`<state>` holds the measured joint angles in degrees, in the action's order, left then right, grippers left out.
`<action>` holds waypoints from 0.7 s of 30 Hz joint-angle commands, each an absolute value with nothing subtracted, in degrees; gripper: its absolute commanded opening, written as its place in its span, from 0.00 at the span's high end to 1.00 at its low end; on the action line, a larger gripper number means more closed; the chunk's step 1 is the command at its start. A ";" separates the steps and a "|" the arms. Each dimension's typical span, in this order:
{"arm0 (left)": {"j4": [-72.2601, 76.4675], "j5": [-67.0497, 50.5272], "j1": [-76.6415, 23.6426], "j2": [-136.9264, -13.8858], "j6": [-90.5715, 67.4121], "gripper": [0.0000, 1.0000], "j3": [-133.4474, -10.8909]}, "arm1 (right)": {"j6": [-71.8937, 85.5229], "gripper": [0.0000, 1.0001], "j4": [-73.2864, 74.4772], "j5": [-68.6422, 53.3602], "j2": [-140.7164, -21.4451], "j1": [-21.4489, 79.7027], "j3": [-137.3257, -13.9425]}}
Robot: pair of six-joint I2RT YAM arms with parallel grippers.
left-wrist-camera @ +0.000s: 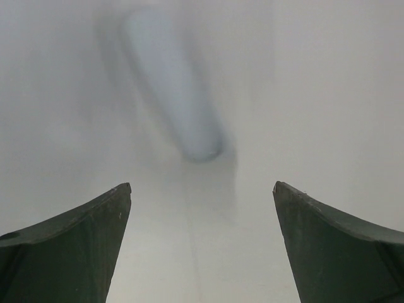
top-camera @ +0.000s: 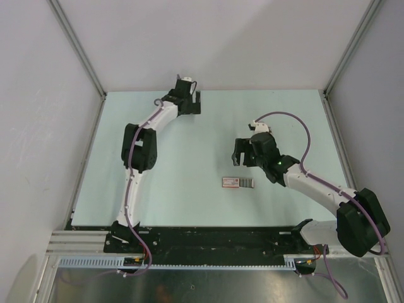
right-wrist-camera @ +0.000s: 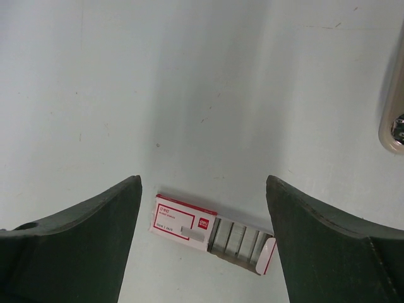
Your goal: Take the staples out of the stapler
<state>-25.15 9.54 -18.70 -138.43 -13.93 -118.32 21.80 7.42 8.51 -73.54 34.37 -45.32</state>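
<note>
A blurred pale blue elongated shape [left-wrist-camera: 183, 95], seemingly the stapler, lies ahead of my left gripper [left-wrist-camera: 202, 186], beyond its fingertips and not touched. That gripper is open and empty at the far back of the table [top-camera: 192, 102]; the stapler does not show in the top view. A short grey strip of staples [right-wrist-camera: 194, 234] lies on top of the red-and-white box [right-wrist-camera: 180, 221]. My right gripper [right-wrist-camera: 202, 180] is open and empty, hovering above and just behind that box [top-camera: 238, 183], which it does not touch. It also shows in the top view [top-camera: 241, 158].
The red-and-white box is slid open, with several staple strips in its tray [right-wrist-camera: 240, 243]. A beige rounded object [right-wrist-camera: 392, 113] shows at the right edge of the right wrist view. Grey walls and metal corner posts [top-camera: 82, 53] enclose the pale green table [top-camera: 189, 189].
</note>
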 commanded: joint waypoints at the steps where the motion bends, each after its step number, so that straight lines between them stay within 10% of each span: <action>1: -24.29 9.30 -21.70 -137.67 -18.45 0.01 -125.77 | 21.20 0.16 4.71 7.43 -73.55 34.34 -45.18; 21: -24.30 17.32 -19.78 -144.93 -22.12 0.01 -132.15 | 20.92 0.17 3.71 6.16 -74.56 33.34 -44.83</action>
<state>-24.95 16.03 -19.79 -144.64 -20.01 -129.67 21.74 6.48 7.14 -73.82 33.69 -45.10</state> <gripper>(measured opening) 0.995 0.835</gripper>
